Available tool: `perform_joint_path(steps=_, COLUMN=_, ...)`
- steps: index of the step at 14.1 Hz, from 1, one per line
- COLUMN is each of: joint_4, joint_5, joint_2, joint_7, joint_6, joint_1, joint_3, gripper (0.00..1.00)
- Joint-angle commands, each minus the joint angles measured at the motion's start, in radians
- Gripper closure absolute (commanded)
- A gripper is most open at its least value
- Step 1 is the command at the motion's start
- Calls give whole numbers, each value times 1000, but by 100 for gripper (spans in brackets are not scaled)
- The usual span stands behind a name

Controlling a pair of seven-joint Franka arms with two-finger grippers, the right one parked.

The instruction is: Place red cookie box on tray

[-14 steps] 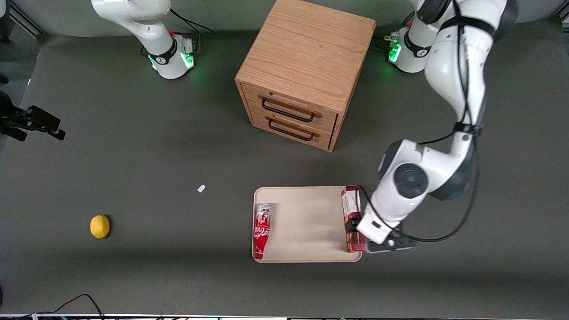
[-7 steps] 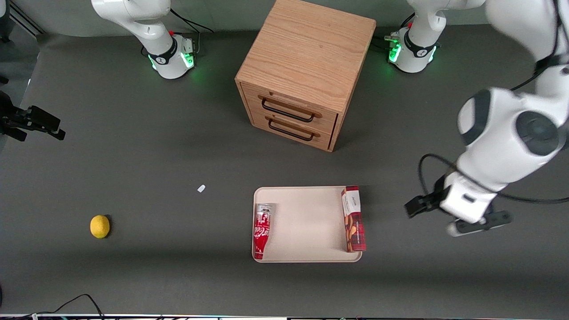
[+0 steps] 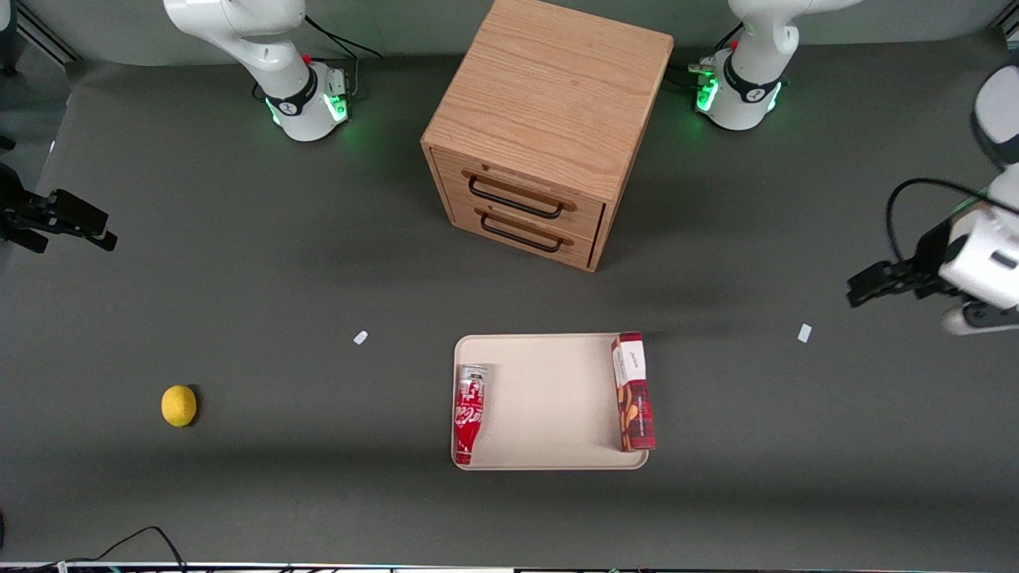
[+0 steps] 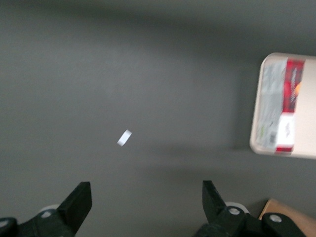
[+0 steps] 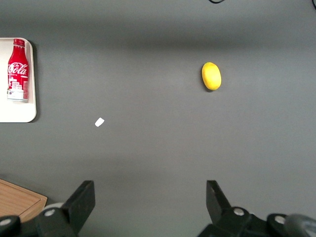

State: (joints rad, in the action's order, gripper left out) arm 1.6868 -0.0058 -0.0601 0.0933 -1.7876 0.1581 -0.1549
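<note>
A dark grey surface (image 3: 239, 263) fills the front view from edge to edge. Low in the frame, a black cable (image 3: 131, 543) curls in at the bottom left. A little higher, a yellow lemon (image 3: 178, 405) sits alone at the left, toward the parked arm's end. The tray (image 3: 549, 398) lies at lower centre of the frame, and the red cookie box (image 3: 634, 391) rests in it along the edge toward the working arm's end, its white end panel pointing away from the camera (the wrist view shows the same box (image 4: 286, 112) lying flat in the tray (image 4: 308, 101)). A red soda bottle (image 3: 469, 413) lies in the tray along the left edge, well apart from the box. Two small white scraps rest on the surface, one (image 3: 361, 337) left of centre and one (image 3: 805, 333) at the right. Above that scrap, at the right edge of the frame, the hand (image 3: 872, 284) hangs in the air well apart from the tray; its two fingers (image 4: 79, 202) are spread wide with nothing between them. Farthest up the frame, a wooden drawer cabinet (image 3: 549, 127) stands at upper centre, with two black handles on its front.
</note>
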Motion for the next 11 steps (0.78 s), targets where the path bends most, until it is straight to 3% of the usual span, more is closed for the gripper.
perform_joint_path(steps=1, joint_4=60, joint_5=-10, joint_2=132, joint_7=-91, joint_6=86, joint_1=34, joint_3=-6, gripper=0)
perform_joint_path(steps=4, joint_4=44, joint_5=-2, joint_2=207, joint_7=-210, joint_6=169, joint_1=47, joint_3=-6, gripper=0)
perform_joint_path(steps=11, joint_4=2, joint_5=-14, joint_2=240, joint_7=-221, joint_6=266, joint_1=51, joint_3=-5, gripper=0)
